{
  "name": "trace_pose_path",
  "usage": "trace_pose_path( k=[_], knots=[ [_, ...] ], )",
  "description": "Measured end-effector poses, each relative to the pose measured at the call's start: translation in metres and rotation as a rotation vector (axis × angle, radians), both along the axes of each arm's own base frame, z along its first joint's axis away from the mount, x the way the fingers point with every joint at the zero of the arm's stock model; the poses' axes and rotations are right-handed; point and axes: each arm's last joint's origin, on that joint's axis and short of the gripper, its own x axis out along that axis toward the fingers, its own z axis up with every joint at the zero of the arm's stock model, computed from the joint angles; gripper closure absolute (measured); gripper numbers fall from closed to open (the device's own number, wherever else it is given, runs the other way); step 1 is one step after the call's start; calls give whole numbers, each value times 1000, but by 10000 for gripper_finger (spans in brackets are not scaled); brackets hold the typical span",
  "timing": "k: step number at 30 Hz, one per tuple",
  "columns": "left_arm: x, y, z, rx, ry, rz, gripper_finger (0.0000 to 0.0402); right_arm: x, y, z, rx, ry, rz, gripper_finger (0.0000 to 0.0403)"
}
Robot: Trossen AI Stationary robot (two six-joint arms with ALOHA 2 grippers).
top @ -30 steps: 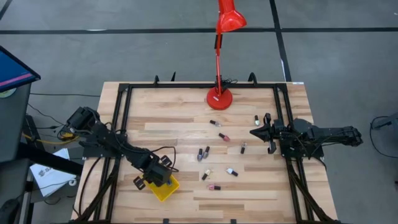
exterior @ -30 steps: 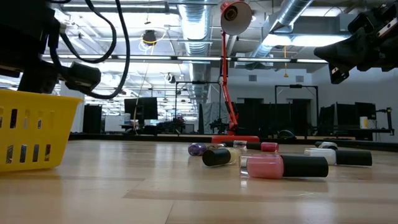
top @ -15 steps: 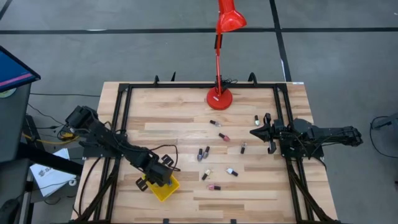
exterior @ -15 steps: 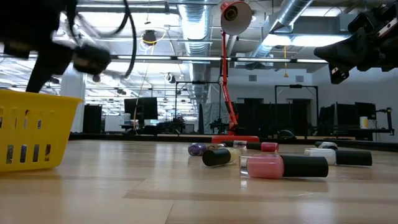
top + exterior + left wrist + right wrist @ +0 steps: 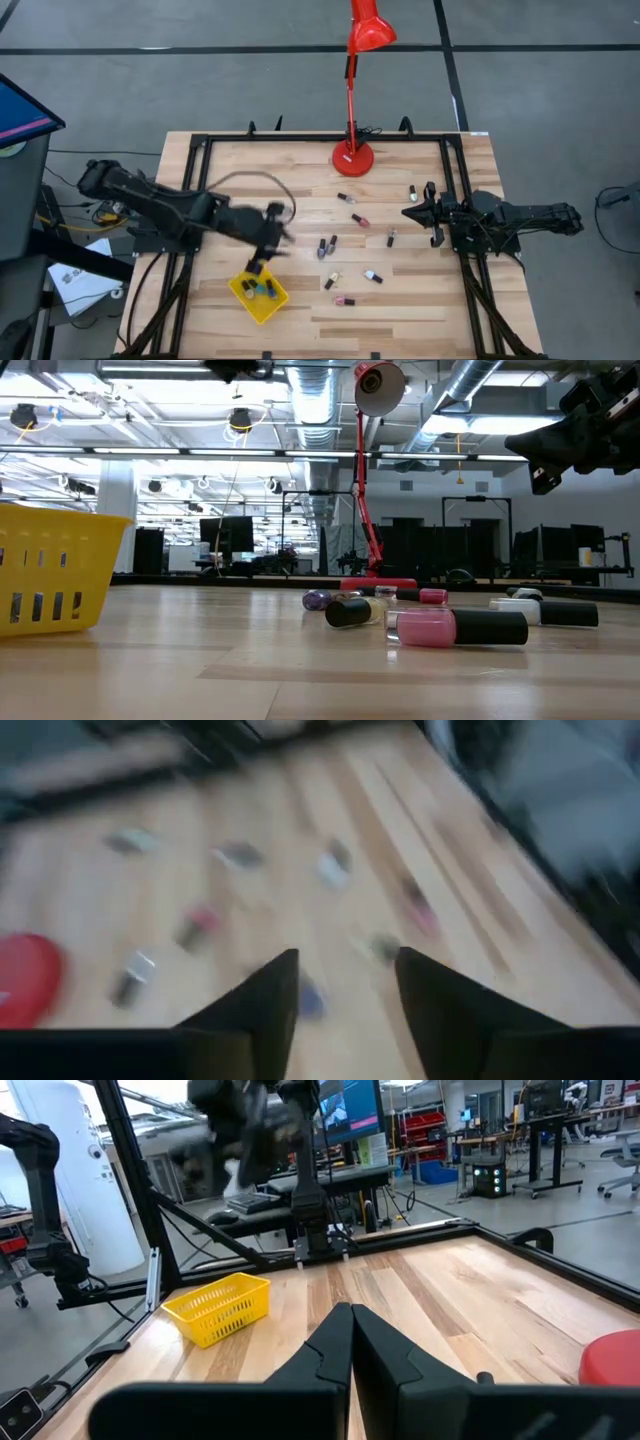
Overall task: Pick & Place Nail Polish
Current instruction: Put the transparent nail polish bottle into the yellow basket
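Note:
Several tiny nail polish bottles lie on their sides on the wooden table, among them one near the middle [image 5: 322,247], one further toward the near edge [image 5: 344,300] and a pink one with a black cap [image 5: 455,627]. A few more lie in the yellow basket [image 5: 258,292] at the near left. My left gripper [image 5: 272,238] hovers above the table between the basket and the loose bottles. Its fingers stand apart and empty in the left wrist view [image 5: 345,980]. My right gripper [image 5: 410,212] waits at the right, shut and empty [image 5: 350,1315].
A red desk lamp [image 5: 352,155] stands on its round base at the table's far middle. A black frame [image 5: 190,200] runs along the table's left, far and right sides. The yellow basket also shows in the low view [image 5: 50,570] and the right wrist view [image 5: 218,1308].
My left gripper has risen quickly from the yellow basket, gone toward the table's far and right side toward the loose bottles, and left the low view at the top. The basket and the bottles on the table have stayed where they were.

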Motion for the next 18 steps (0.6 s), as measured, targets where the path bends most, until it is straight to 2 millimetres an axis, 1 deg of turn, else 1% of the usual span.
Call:
trace_pose_path(
  k=[2,4,6,9,12,14,16,18],
  knots=[
    [7,14,8,-58,-87,92,209,0,0,0,0,1,-1,403],
    [15,25,8,-96,-132,191,183,0,0,0,0,1,0,403],
    [24,32,1,-97,-123,255,160,0,0,0,0,1,0,403],
    [40,36,-16,-49,-83,333,134,0,0,0,0,1,0,403],
    [63,38,-28,3,-55,438,125,0,0,0,0,1,0,403],
    [79,43,-35,28,-32,472,124,0,0,0,0,1,0,403],
    [96,51,-42,34,-8,486,126,0,0,0,0,1,0,403],
    [111,63,-49,16,14,490,127,0,0,0,0,1,0,403]
  ],
)
